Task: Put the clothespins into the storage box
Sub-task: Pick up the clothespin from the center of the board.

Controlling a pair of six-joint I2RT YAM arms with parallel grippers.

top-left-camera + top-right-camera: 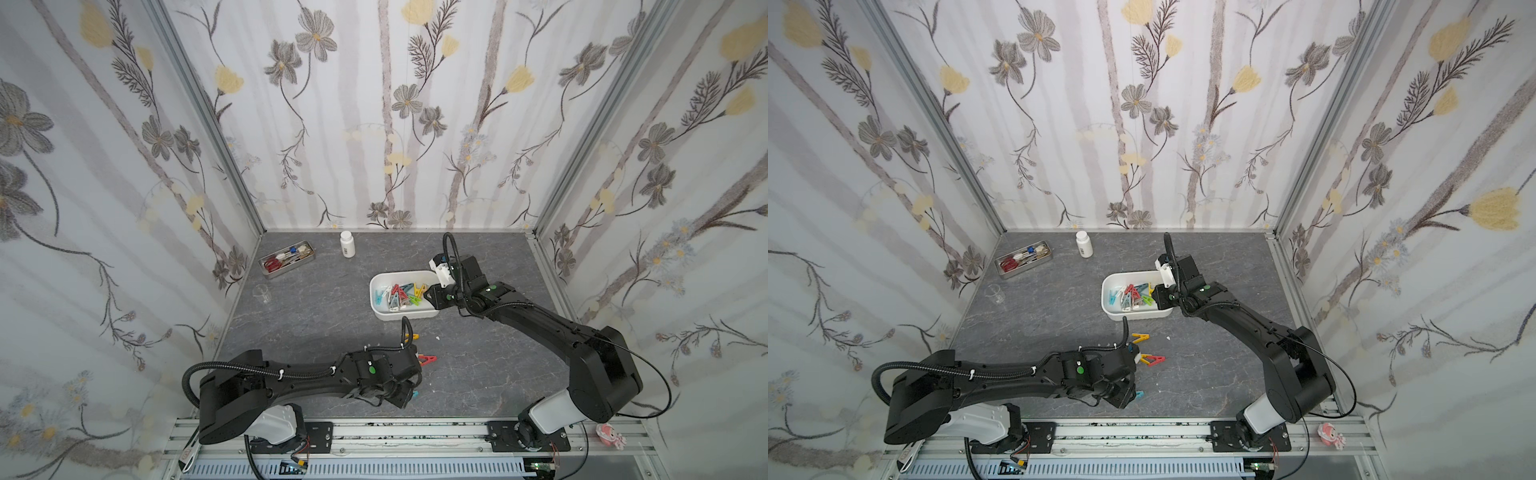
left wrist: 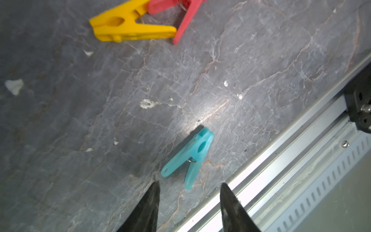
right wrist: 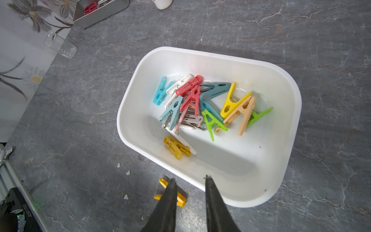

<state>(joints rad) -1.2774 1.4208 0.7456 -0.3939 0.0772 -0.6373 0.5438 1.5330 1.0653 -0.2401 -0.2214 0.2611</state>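
The white storage box (image 3: 128, 96) sits near the table's middle and shows in both top views (image 1: 376, 305) (image 1: 1106, 307). Several coloured clothespins (image 3: 192, 100) lie piled inside it. My right gripper (image 3: 189, 178) hovers above the box's near rim, slightly open, with nothing between its fingers. A yellow clothespin (image 3: 180, 198) lies on the table beside that rim. My left gripper (image 2: 190, 185) is open low over the front of the table. A teal clothespin (image 2: 188, 158) lies just ahead of its fingertips, untouched. Farther off, a yellow clothespin (image 2: 128, 26) and a red one (image 2: 186, 16) lie touching.
A grey metal tray of tools (image 1: 286, 258), a white bottle (image 1: 347, 244) and a clear glass beaker (image 1: 264, 294) stand at the back left. An aluminium rail (image 2: 281, 160) runs along the table's front edge, close to the teal clothespin. Small white flecks dot the table.
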